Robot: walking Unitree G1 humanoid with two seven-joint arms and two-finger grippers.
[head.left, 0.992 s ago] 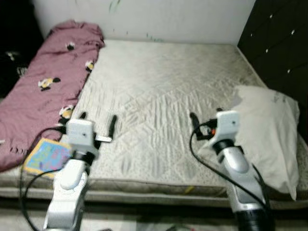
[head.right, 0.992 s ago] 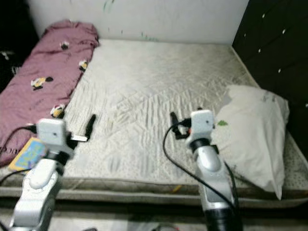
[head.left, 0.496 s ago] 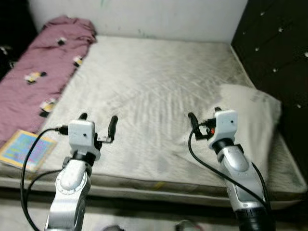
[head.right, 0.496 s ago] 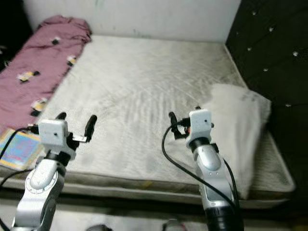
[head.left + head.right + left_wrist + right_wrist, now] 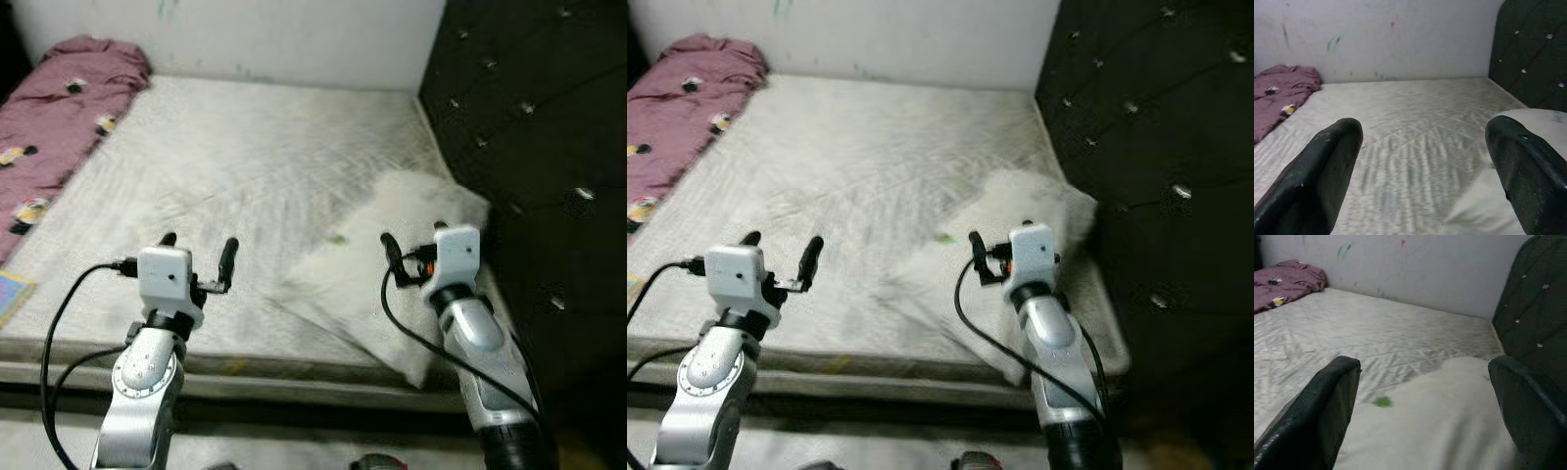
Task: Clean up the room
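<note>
The pillow lies on the bed beside the dark headboard, near the front edge. It looks soft, light and floppy; pinching a corner should hold. The right gripper hovers over it, jaws wide; the left gripper, raised alongside, is wide too.

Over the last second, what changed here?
The camera swung to the robot's right: the pillow now sits mid-view, the pink blanket slid to the left edge. Nothing was grasped or released. Both grippers, left and right, stay open and raised over the mattress.
</note>
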